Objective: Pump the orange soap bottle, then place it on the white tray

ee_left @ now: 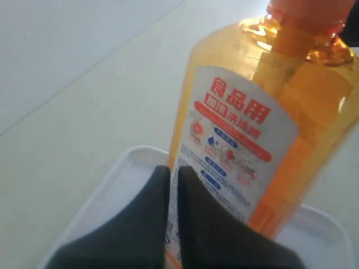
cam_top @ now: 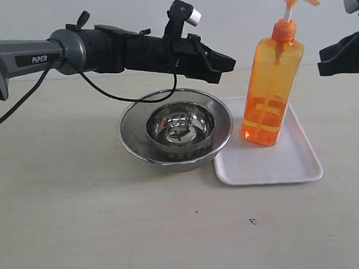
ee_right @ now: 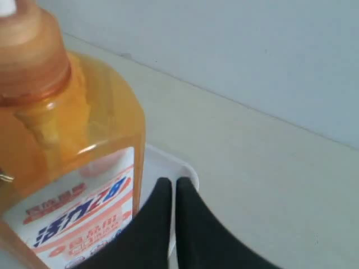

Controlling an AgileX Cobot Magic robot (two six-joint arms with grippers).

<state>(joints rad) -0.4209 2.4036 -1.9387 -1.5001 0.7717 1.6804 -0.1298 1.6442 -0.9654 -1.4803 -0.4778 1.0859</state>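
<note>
On flat white plastic tray (cam_top: 270, 163): tall translucent orange plastic pump bottle (cam_top: 271, 89), upright. Flanking it, left gripper (cam_top: 230, 64), right gripper (ee_right: 171, 182): fingers pressed together, empty.

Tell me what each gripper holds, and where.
Nothing: left gripper and right gripper are shut, empty; the orange soap bottle stands free on the white tray.

Left arm (cam_top: 21, 58): grey tubular link with white "PiPER" lettering, ending in a rounded grey collar.
Wrist housing (cam_top: 134, 50): matte black and blocky, narrowing toward the claw.
Cable (cam_top: 124, 99): thin and black, hanging in a loop under the housing.
Wrist camera (cam_top: 185, 16): small black mount with a silver-white cylindrical end.
Left claw (cam_top: 227, 65): black, with two flat, wedge-shaped fingers (ee_left: 134, 224).
Right claw (cam_top: 322, 61): black, with matching wedge fingers (ee_right: 202, 230) and a pale grey part above.
</note>
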